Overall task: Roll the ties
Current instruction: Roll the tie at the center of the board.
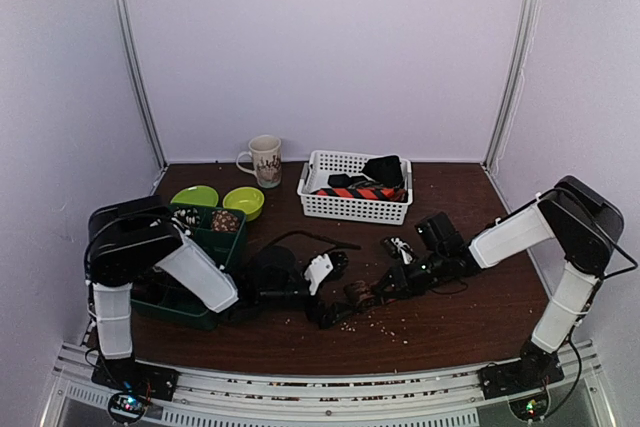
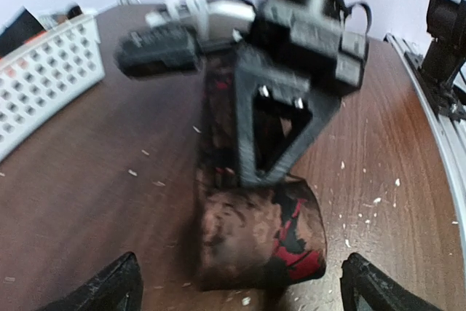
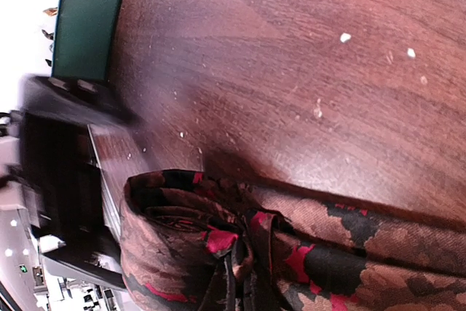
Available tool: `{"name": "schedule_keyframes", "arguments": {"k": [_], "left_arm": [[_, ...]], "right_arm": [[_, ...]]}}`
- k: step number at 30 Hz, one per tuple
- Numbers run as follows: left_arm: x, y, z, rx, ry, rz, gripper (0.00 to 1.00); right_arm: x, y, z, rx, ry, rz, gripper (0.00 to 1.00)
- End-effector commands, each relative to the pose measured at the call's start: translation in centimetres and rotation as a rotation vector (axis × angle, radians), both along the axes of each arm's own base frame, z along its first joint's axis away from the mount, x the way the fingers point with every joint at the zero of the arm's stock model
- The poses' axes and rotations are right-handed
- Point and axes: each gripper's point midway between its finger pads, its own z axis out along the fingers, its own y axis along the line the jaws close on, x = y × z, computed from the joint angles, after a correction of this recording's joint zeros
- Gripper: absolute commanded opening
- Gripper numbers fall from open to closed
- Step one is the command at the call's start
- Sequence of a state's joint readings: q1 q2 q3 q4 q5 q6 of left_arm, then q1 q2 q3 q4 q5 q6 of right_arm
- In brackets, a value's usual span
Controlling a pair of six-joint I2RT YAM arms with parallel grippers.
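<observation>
A brown tie (image 2: 255,231) with black and red patches lies on the dark wooden table, its near end wound into a loose coil (image 3: 196,238). The rest of its length runs away under the right arm. My right gripper (image 2: 251,176) comes down onto the top of the coil and is shut on the tie. In the top view the two grippers meet at the tie (image 1: 357,294) in the middle of the table. My left gripper (image 2: 244,289) is open, its fingertips (image 2: 116,285) standing wide on either side of the coil without touching it.
A white basket (image 1: 340,209) at the back holds an orange-striped tie (image 1: 365,190) and black fabric (image 1: 385,169). A mug (image 1: 265,160), two green bowls (image 1: 195,196) and a green tray (image 1: 215,237) stand at the left. Crumbs dot the wood.
</observation>
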State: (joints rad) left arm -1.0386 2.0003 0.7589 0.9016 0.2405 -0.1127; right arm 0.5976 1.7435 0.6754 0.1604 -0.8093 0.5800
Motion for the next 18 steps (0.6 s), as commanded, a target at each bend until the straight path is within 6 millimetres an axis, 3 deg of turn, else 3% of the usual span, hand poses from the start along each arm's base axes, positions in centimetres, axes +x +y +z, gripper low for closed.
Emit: {"name": "schedule_keyframes", "arguments": {"k": [1,7,13,15,18], "left_arm": [[-0.2,-3.0,0.1,-0.105,0.031,0.003,0.92],[1.1,-5.2,-1.5,-0.142,0.074,0.059,0.70],[0.9,-5.2,-4.7,-0.003,0.098,0.045,0.34],[0.4,-4.4,-5.5,0.074,0.079,0.021,0.25],[-1.1,-3.1,-6.9,0.225,0.068,-0.079,0.18]], "right_arm": [[-2.1,-3.1,-5.2,-0.182,0.112,-0.056,0.00],[-2.1,-3.2,-5.0,-0.182,0.110,-0.063,0.00],[-1.9,-2.8,-3.9,-0.141,0.095,-0.079,0.00],[-1.8,-2.5,-2.7,-0.108,0.081,-0.076,0.09],[-1.3,-2.1,0.2,-0.056,0.026,-0.073,0.23]]}}
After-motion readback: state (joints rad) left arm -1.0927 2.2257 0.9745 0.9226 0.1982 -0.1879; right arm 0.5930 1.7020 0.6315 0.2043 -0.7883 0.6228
